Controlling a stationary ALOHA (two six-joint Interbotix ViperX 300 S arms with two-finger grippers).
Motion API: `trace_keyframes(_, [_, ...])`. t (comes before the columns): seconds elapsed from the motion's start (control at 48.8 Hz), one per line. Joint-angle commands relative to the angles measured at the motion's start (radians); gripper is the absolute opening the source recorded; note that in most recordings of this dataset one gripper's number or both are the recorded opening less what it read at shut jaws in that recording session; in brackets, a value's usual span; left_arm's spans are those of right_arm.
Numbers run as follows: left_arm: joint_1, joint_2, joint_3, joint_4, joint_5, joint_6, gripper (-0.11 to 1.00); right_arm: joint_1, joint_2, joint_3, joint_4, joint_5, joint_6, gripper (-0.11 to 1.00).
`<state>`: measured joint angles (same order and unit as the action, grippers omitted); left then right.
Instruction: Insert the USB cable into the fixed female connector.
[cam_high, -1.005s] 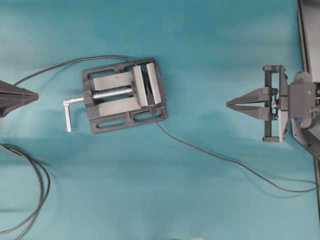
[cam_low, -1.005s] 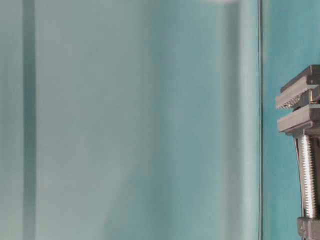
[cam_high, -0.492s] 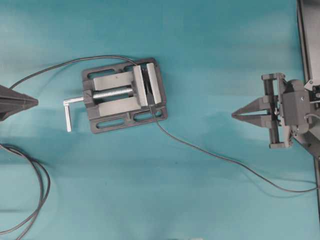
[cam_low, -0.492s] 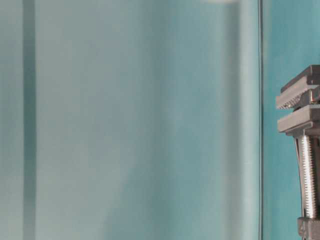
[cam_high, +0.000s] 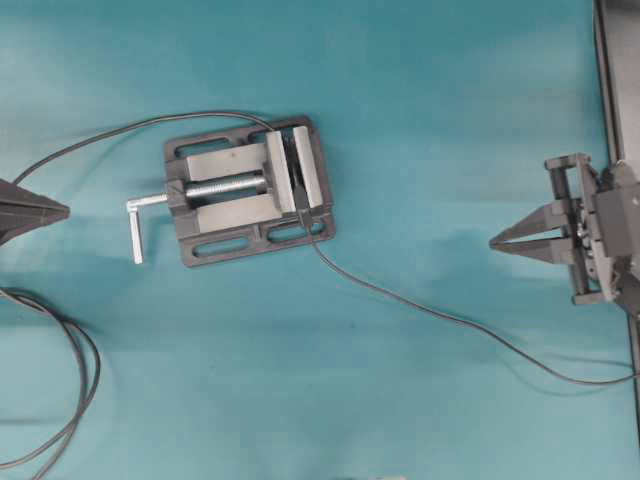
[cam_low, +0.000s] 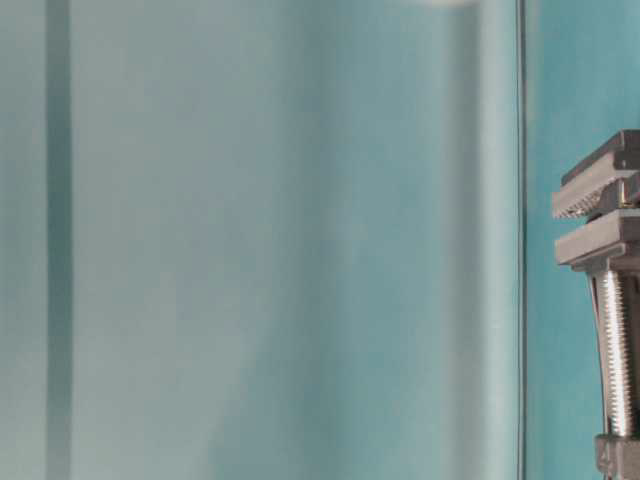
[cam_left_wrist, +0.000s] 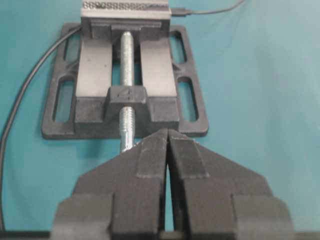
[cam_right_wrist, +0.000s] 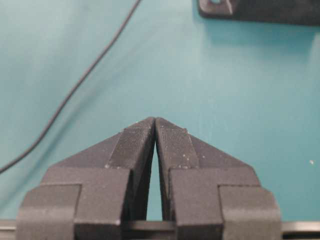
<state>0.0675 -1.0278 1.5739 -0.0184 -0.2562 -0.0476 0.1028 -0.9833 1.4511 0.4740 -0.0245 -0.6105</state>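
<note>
Both grippers clenched, empty: left (cam_left_wrist: 167, 134) facing vise (cam_high: 245, 190), right (cam_high: 496, 243) well apart at table's (cam_high: 420, 100) far side. Thin black cable (cam_high: 440, 317) plugged at vise jaws into tiny connector (cam_high: 300, 188), trailing across teal table toward right gripper.

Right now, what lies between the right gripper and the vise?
Overhead: bare teal table, crossed lower down only by the thin USB cable; the right gripper is empty, well apart from the vise.
</note>
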Motion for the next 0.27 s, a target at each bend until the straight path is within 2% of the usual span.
trace_keyframes(0.0, [-0.003, -0.012, -0.012, 0.003, 0.015, 0.009, 0.02, 0.002, -0.038, -0.012, -0.005, 0.017, 0.002, 0.10])
trace_keyframes(0.246, [-0.003, -0.054, -0.005, 0.003, 0.038, 0.012, 0.02, -0.005, -0.078, -0.029, -0.005, 0.020, 0.000, 0.10])
